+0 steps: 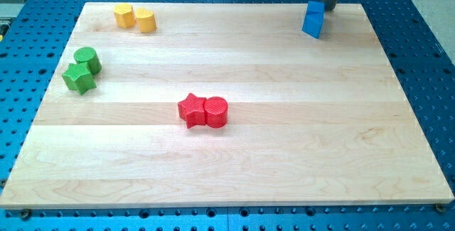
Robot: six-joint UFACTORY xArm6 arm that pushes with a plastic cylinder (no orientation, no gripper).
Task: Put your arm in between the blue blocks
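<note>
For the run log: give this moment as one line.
tip: view's top right, touching blue blocks' upper-right side | blue blocks visible: two | yellow pair: top left | green pair: left | red pair: centre

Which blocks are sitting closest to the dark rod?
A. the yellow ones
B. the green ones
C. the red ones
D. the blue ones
D: my tip comes down at the view's top right, right next to the blue blocks, while the red blocks, green blocks and yellow blocks all sit much farther to the view's left.
</note>
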